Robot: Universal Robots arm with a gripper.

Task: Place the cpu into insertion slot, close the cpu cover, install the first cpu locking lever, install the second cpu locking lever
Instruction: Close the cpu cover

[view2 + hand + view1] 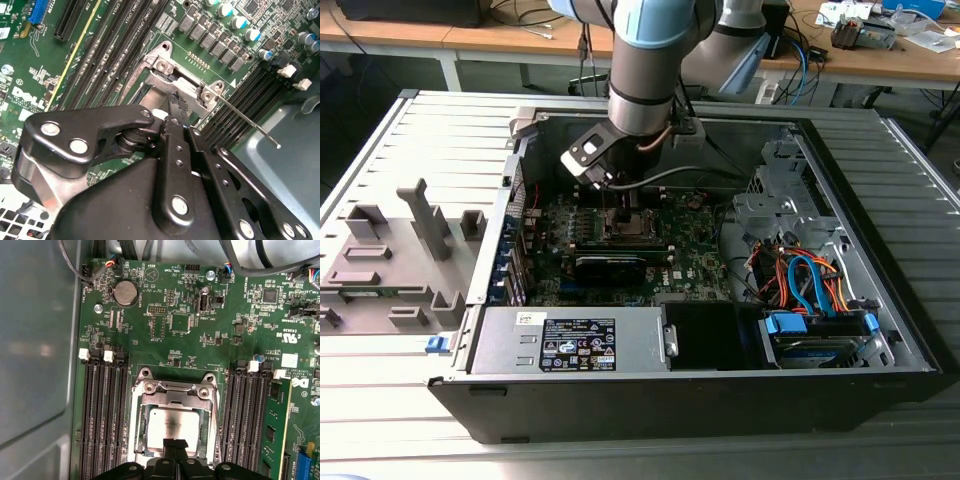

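The robot's black two-finger gripper (618,205) is reaching down into the open black metal computer case (720,395), which is lying on its side on the ribbed grey metal table (380,400). In both wrist views the gripper (176,447) (176,107) is showing its fingers pressed together, with nothing visible between them. Its tips are hanging just over one edge of the square metal-rimmed insertion slot (134,415), and I cannot tell whether they are touching it.

The small square cpu with the dull silver-grey top (172,425) is sitting flat inside that slot. The thin silver-grey cpu cover frame (175,399) is lying down around it, so the chip is showing through the central window. In the second wrist view a thin metal locking lever rod (250,122) is sticking out past the slot's corner, unlatched, over the neighbouring long black memory slots (235,107).

The slot is sitting in the green motherboard (150,350) between two banks of those memory slots (102,415), and a round silver coin battery (126,292) is lying towards the board's far edge.

Inside the case, a grey power supply box with a label (570,340) is filling the near corner on the exterior view's left. A drive with blue and orange cables (810,290) is occupying the near corner on the exterior view's right.
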